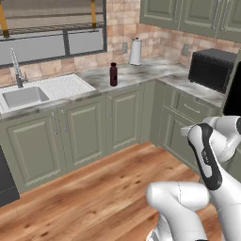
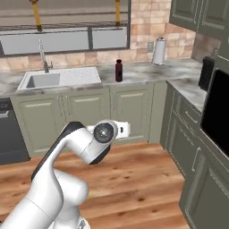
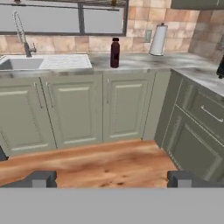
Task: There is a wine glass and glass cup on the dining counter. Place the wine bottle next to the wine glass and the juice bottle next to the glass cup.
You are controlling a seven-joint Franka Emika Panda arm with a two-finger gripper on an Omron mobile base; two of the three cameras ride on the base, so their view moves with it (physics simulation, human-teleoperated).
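- far left on the marble worktop sits the white sink [image 3: 19,64] with its tall chrome tap [image 3: 22,33]; nothing there for me.
- just right of the sink's drainboard stands the slim dark red juice bottle with the small dark cap [image 3: 115,53], upright on the grey-veined marble counter [image 3: 131,62], its long axis vertical, close to the front edge above the green cabinet doors [image 3: 127,107].
- further right, the white paper towel roll [image 3: 158,40] stands against the brick wall, well apart from the bottle.
- my claw [image 3: 113,178] is released, both dark tips spread wide with nothing between them.
- from my claw the bottle lies straight ahead and higher, a touch right of centre, across the wooden floor [image 3: 100,164]; i judge i must close that gap first, then come in level at its body.
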